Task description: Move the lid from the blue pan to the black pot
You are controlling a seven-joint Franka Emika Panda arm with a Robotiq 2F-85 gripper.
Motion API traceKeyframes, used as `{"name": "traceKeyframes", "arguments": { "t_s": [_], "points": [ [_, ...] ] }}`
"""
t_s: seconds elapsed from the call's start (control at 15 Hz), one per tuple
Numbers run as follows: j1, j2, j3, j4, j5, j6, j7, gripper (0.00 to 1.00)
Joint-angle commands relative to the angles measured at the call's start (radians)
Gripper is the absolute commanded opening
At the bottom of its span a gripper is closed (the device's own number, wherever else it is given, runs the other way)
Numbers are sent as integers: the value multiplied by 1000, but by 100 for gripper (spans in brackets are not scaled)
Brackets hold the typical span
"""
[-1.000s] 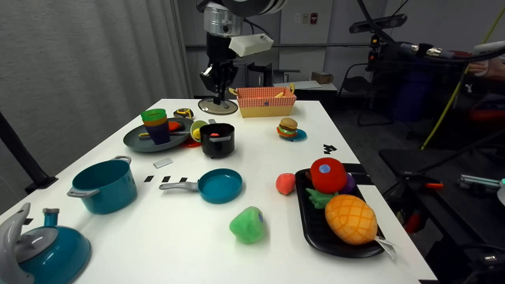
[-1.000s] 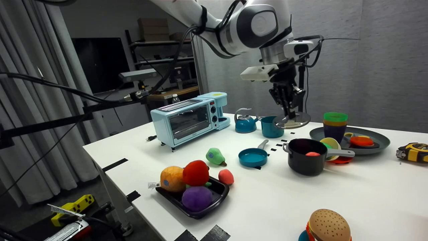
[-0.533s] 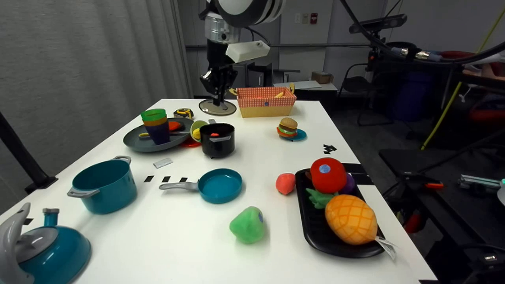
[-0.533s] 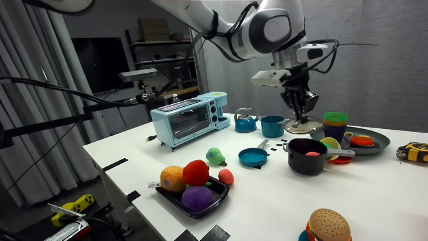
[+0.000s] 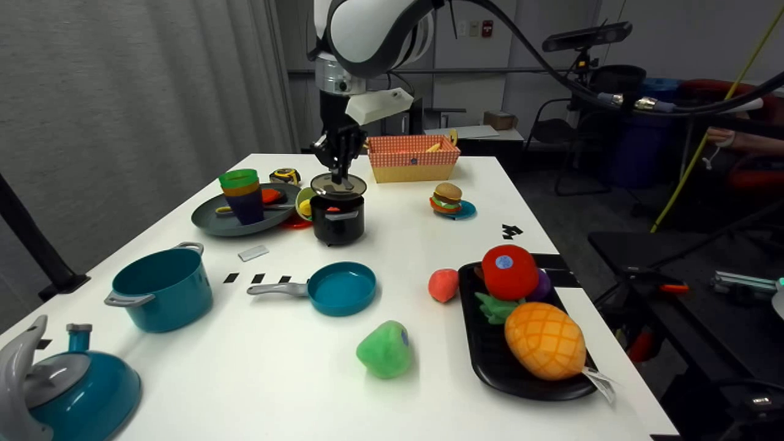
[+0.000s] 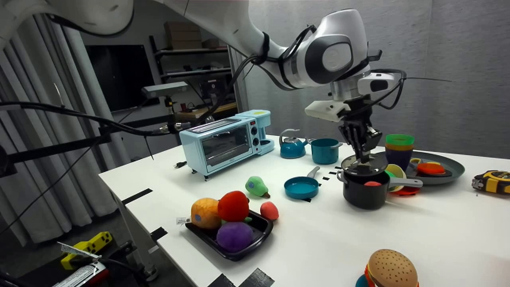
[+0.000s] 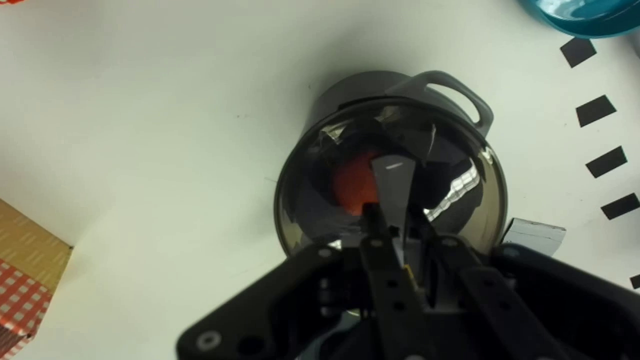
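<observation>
Wrist view: by the gripper (image 7: 395,215) the grey handle (image 7: 394,175) of the lid (image 7: 430,175) is pinched, and by it the lid is held over the pot (image 7: 370,90), whose side is seen past the lid's edge at eleven o'clock. In both exterior views the lid is seen above the pot's mouth, not seated; in an exterior view a red item (image 6: 373,183) inside is shown uncovered, at five o'clock from the lid. Whether the rim is touched at any spot cannot be told. Farther out, the pan (image 5: 342,291) is seen without a cover, at six o'clock from the pot in an exterior view. The lifting and the carrying can thus be judged done. Only the placing seems to be left: the lid is to be centred, lowered until the rim is met all round, and released. Were it released off-centre, it might be left crooked.
</observation>
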Motion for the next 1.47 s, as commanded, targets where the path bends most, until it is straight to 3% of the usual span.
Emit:
{"name": "traceKeyframes", "arguments": {
  "t_s": [0.0, 0.47, 0.53, 0.6, 0.73, 1.2, 1.4],
  "points": [
    [-7, 72, -3, 92, 20, -5, 16, 4],
    [-6, 132, -9, 161, 13, -11, 31, 4],
    [-7, 138, -8, 168, 14, -14, 30, 9],
    [-7, 142, -8, 174, 14, -16, 32, 39],
    [-7, 150, -9, 185, 14, -17, 33, 47],
    [-3, 136, -4, 179, 13, -7, 26, 99],
    [6, 101, -2, 158, 6, 11, 15, 100]
  ]
}}
